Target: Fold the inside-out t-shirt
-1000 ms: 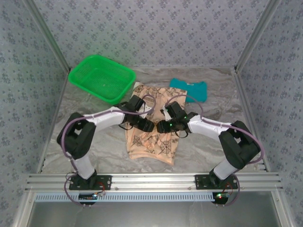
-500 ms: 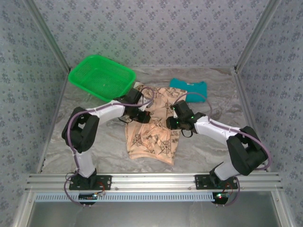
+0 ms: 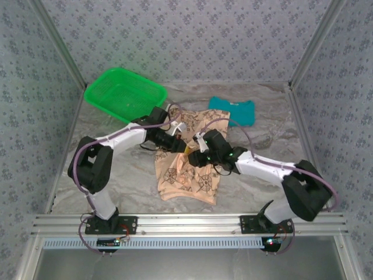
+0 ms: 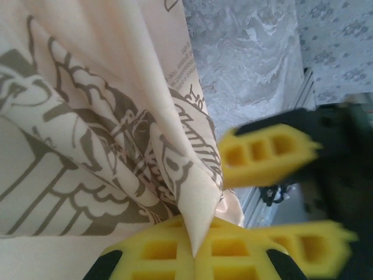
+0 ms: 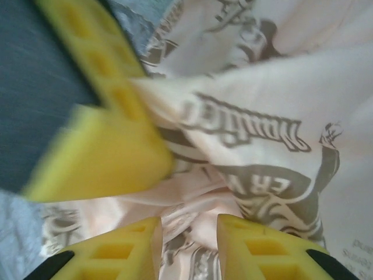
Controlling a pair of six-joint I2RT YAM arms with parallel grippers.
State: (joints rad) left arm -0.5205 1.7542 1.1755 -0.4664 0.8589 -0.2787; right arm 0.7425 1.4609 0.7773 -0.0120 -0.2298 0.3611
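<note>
Top external view: left gripper (image 3: 181, 146) is clamped tight on a raised fold of the inside-out t-shirt (image 3: 189, 178), which lies mid-table (image 3: 128, 175). Right gripper (image 3: 194, 155), just beside it, stands partly open, cloth bunched between its fingers (image 5: 262, 251); grip unconfirmed.

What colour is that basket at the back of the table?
The basket is bright green all over, clearest in the top external view.

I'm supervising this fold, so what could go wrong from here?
The left gripper pinches only a thin tip of the peach-beige printed cloth t-shirt; it may slip out. The right gripper sits right beside it, so the two could collide.
</note>
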